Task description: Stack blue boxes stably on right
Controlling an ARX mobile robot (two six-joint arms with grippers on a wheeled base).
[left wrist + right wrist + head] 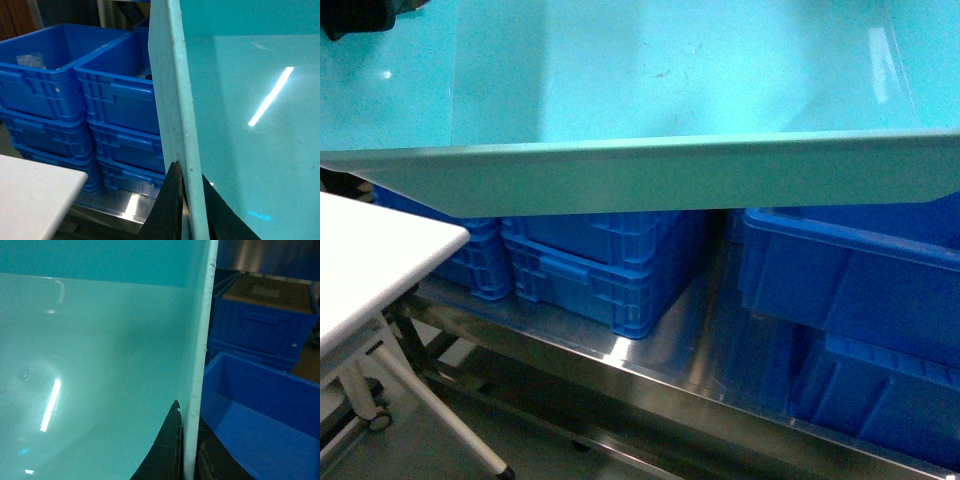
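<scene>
Steel shelf (650, 365), glossy turquoise tub (670, 70)

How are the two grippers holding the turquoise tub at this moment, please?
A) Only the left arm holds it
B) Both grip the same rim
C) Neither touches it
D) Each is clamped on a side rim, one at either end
D: each wrist view shows dark fingers straddling the turquoise tub rim, the left gripper and the right gripper on opposite ends.

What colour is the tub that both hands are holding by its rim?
Light turquoise tub, plain and unpatterned; the head view shows it best.
</scene>
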